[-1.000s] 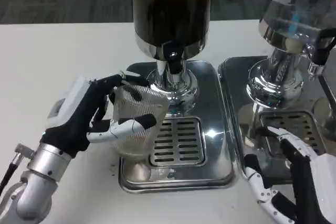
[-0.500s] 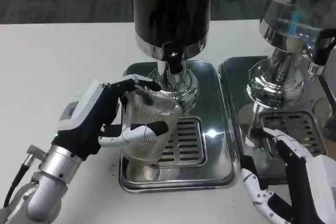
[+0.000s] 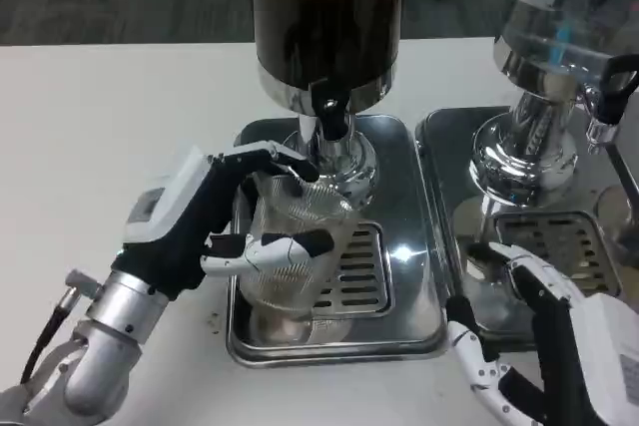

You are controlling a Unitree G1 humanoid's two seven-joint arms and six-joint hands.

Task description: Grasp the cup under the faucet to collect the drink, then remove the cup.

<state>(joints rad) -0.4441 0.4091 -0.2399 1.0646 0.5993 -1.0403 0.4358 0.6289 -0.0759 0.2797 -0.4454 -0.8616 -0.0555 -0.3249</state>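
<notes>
We see our left hand [image 3: 215, 221] wrapped around a ribbed clear cup [image 3: 292, 246], on a shiny slotted steel tray [image 3: 339, 331], under the black faucet [image 3: 330, 112], right hand [image 3: 544, 346] holding nothing, fingers spread

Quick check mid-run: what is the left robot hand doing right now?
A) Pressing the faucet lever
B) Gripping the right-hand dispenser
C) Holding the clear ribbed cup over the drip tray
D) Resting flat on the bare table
C: the left robot hand wraps the clear ribbed cup above the drip tray, just below the faucet.

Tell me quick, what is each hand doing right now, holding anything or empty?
Left hand: holding the clear ribbed cup over the drip tray.
Right hand: open, holding nothing, fingers apart.
</notes>
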